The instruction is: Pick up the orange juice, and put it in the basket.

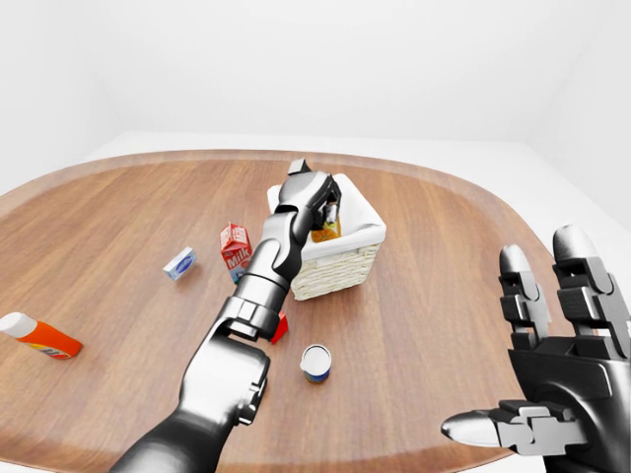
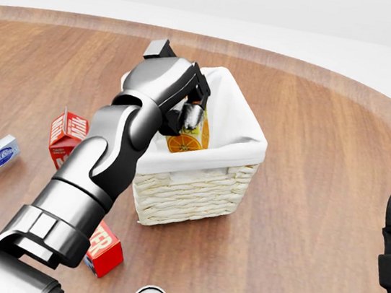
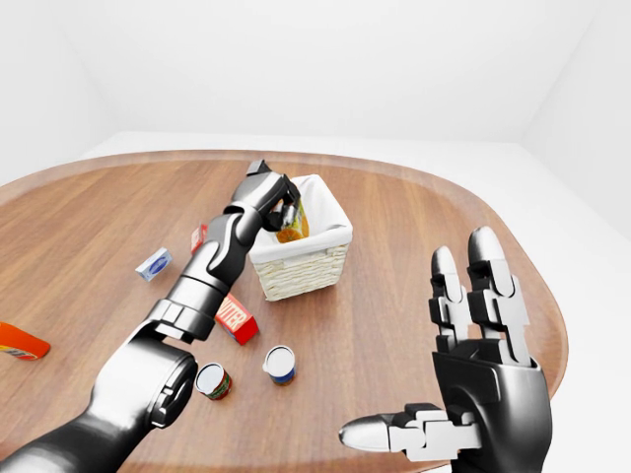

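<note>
Left hand (image 2: 181, 93) is reaching over the white-lined wicker basket (image 2: 197, 183), its fingers closing round the orange juice carton (image 2: 188, 134), which is sitting tilted inside the basket just under the hand. Beside the forearm, on the wooden table (image 2: 304, 205), a red milk carton (image 2: 66, 134) is standing, with a small red box (image 2: 104, 250) and a tin can (image 3: 280, 364) nearer the elbow. Right hand (image 3: 463, 394) is hovering well apart, fingers spread open and holding nothing.

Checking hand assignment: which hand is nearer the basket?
Left. The left hand is over the basket, fingers closed round the orange juice inside its rim. The right hand is open, well off toward the right-eye view's lower right, near the table edge.
</note>
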Available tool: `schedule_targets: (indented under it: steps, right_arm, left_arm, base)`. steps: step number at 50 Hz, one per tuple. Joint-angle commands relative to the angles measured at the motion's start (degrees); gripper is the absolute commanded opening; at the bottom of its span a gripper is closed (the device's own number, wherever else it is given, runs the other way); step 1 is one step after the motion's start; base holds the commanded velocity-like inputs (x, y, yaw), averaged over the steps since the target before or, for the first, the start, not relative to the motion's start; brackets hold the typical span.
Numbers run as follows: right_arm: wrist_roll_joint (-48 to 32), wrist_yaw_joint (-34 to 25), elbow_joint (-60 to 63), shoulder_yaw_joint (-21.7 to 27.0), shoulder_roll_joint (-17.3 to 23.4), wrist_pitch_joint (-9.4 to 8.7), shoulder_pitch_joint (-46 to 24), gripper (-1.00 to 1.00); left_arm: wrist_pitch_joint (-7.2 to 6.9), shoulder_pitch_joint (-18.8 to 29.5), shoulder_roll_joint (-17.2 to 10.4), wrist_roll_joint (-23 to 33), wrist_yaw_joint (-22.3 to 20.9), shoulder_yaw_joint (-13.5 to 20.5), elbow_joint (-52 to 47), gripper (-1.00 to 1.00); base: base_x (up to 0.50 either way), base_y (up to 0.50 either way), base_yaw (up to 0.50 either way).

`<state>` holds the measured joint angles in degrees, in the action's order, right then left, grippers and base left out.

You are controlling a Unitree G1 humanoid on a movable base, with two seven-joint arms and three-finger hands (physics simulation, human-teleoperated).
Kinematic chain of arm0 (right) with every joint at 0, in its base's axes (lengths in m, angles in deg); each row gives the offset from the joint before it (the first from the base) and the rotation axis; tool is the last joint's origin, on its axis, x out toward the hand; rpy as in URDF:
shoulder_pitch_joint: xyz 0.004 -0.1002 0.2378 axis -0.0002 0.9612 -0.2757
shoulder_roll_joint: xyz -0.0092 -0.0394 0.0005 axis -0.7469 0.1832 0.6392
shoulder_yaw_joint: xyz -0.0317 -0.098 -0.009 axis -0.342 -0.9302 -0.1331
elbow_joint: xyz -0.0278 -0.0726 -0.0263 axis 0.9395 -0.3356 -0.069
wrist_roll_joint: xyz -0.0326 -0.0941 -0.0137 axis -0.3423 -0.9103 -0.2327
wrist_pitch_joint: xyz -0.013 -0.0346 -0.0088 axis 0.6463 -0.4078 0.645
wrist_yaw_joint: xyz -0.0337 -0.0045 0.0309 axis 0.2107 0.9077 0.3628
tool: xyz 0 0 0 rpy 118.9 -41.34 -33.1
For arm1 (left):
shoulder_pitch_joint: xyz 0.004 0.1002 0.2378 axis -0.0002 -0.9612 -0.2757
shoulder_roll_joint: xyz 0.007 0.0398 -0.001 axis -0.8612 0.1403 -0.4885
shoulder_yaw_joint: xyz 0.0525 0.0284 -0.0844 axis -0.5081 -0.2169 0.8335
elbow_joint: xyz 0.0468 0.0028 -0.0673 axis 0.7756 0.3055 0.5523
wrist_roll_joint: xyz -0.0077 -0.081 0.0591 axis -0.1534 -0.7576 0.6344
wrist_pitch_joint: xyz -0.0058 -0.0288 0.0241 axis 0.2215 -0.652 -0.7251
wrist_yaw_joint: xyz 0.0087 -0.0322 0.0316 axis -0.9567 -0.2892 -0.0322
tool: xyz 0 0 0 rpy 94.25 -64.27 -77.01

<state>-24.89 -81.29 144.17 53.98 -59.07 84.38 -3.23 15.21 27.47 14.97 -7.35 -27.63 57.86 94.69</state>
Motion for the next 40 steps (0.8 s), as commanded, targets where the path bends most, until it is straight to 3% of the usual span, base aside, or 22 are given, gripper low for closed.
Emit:
schedule_targets:
  steps: [1, 26, 33, 35, 36, 37, 40]
  right_arm:
    - [0.30, 0.10, 0.00, 0.17, 0.34, 0.00, 0.38, 1.00]
    - [0.57, 0.35, 0.00, 0.20, 0.71, 0.00, 1.09, 1.00]
    - [0.66, 0.31, 0.00, 0.31, 0.61, 0.00, 0.97, 1.00]
    - [0.66, 0.35, 0.00, 0.31, 0.64, 0.00, 1.02, 1.00]
    - [0.67, 0.37, 0.00, 0.32, 0.66, 0.00, 1.04, 1.00]
    - [0.69, 0.37, 0.00, 0.31, 0.68, 0.00, 1.05, 1.00]
    - [0.70, 0.44, 0.00, 0.29, 0.82, 0.00, 1.12, 1.00]
  left_arm:
    - [0.00, 1.01, 0.36, 3.25, 3.13, -0.05, 3.80, -1.00]
    - [0.00, 3.17, 1.11, 2.34, 9.01, -0.25, 13.35, -1.00]
    - [0.00, 3.62, 1.03, 2.18, 8.57, -0.39, 11.80, -1.00]
    - [0.00, 3.39, 1.09, 2.49, 7.77, -0.58, 10.31, 0.42]
    - [0.00, 3.21, 1.13, 2.64, 7.35, -0.65, 9.63, 0.89]
    - [0.00, 3.03, 1.19, 2.85, 6.87, -0.73, 8.88, 1.00]
    - [0.00, 2.86, 1.26, 3.13, 6.42, -0.66, 8.02, 1.00]
  base:
    - [0.00, 0.00, 0.00]
    - [0.00, 0.00, 0.00]
    - [0.00, 0.00, 0.00]
    - [0.00, 0.00, 0.00]
    - [0.00, 0.00, 0.00]
    - [0.00, 0.00, 0.00]
    - [0.00, 0.00, 0.00]
